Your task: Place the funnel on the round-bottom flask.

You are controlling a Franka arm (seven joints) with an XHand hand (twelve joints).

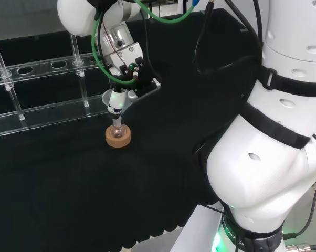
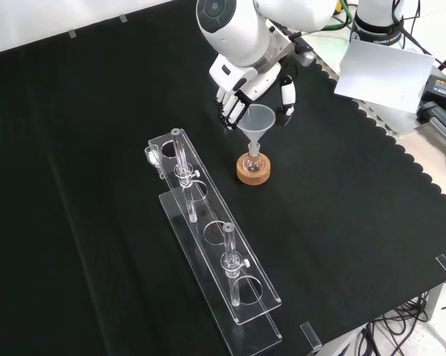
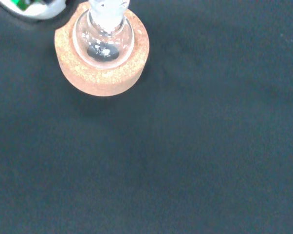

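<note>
Seating funnel (image 2: 257, 119) into flask (image 2: 253, 156) neck, that's my read of the step. Front view: funnel is a clear cone, mouth up, stem straight down at 6 o'clock into the flask mouth; the tip looks at or just inside the neck, can't tell how deep. Long axis reads vertical, in line with the neck, maybe a hair of tilt

Flask sits in a cork ring (image 2: 253, 170) on the cloth (image 2: 97, 111). Wrist view shows a small clear round bulb (image 3: 103, 36) centred in the ring, dark speckle at the bottom, which may be residue or just the cloth showing through

Hand (image 2: 241, 96) is at 12 o'clock of the flask in the front view, directly over it. Fingers (image 2: 287, 95) curl round the cone rim, some at 10 o'clock of the funnel and one at 2 o'clock, so it has the funnel pinched at the rim. Head view agrees: funnel (image 1: 116, 98) under the hand (image 1: 127, 65), stem dropping to the ring (image 1: 118, 136)

Key relation: the release must be straight up along the stem axis, since any side drag would tip the funnel or rock the flask in the ring

Tube rack (image 2: 208, 237) lies at 7 o'clock of the flask in the front view, near but apart, a few clear tubes standing in it
</note>
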